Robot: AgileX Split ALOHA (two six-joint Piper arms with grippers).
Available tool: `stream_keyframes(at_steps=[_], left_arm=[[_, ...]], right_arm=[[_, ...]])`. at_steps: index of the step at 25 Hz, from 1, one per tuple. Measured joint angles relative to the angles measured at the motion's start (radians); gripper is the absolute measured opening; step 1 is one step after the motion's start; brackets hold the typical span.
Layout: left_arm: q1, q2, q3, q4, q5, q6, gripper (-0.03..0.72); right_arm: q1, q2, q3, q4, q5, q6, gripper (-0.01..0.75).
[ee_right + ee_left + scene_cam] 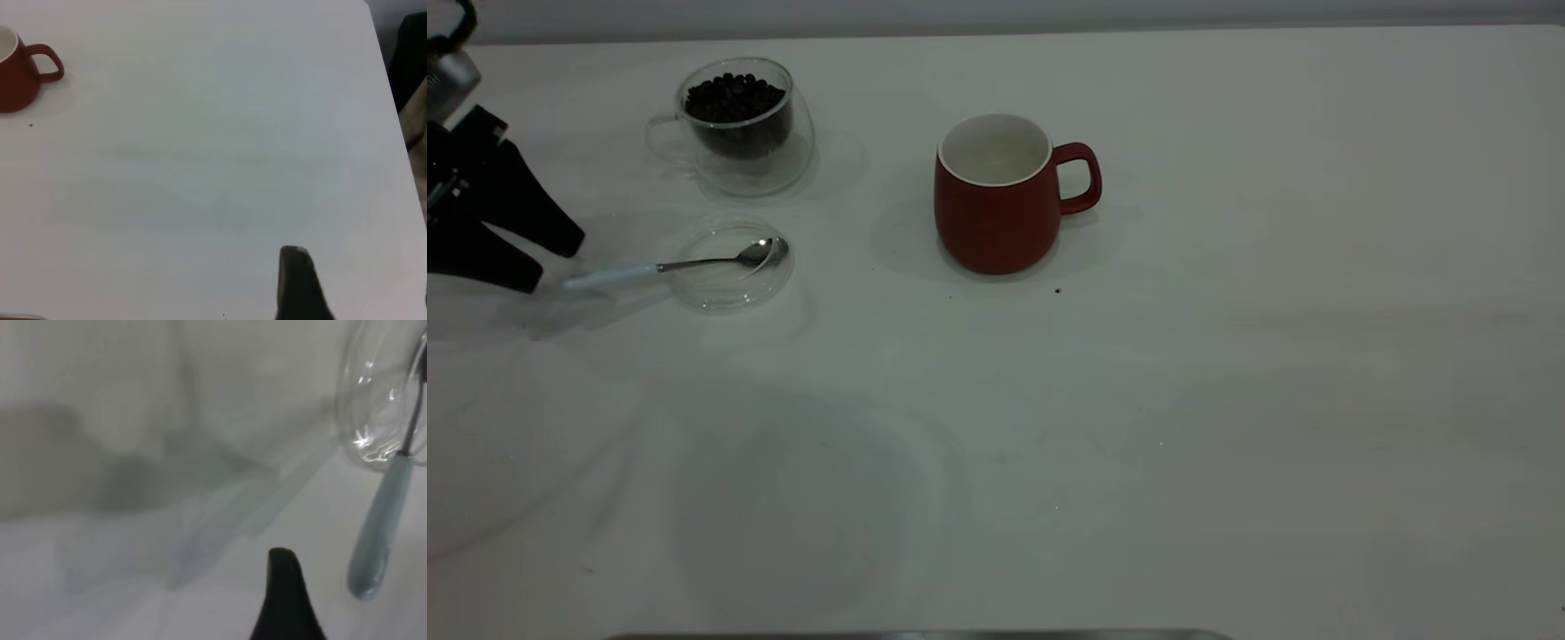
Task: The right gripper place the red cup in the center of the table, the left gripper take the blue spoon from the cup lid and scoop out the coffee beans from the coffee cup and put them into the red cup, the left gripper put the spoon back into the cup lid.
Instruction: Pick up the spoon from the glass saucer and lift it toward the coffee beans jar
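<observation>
Hovering at the far left edge of the table (1227, 400), the left gripper (559, 262) has its two dark jaws spread apart, with nothing between them, their tips just beside the pale handle end of the blue spoon (685, 264). That spoon lies with its steel bowl inside the cup lid (734, 267) and its handle sticking out over the lid's rim toward the gripper. Behind the lid stands the coffee cup (734, 124), upright, with the coffee beans (735, 96) filling its inner wall. Further right, near the middle of the table, the red cup (996, 200) stands upright, its handle pointing right; a single dark speck (1058, 290) lies on the table just in front of it. The right gripper (300, 283) shows only one dark fingertip in its own wrist view, well apart from the red cup, and its jaws stand partly open.
</observation>
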Motion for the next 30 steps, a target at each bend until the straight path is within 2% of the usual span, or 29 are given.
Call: stream_keyframes(at_steps=[12,20,30], left_arm=[[0.0,0.066,-0.003,-0.028,0.0,0.005,0.583],[0.0,0.072,-0.003,-0.133,0.001,0.066,0.583],[-0.006,0.072,-0.003,-0.137,0.004,0.071,0.583]], right_arm=[[0.0,0.0,0.0,0.0,0.0,0.0,0.479],[0.0,0.0,0.0,0.0,0.0,0.0,0.479],[0.0,0.0,0.0,0.0,0.0,0.0,0.479]])
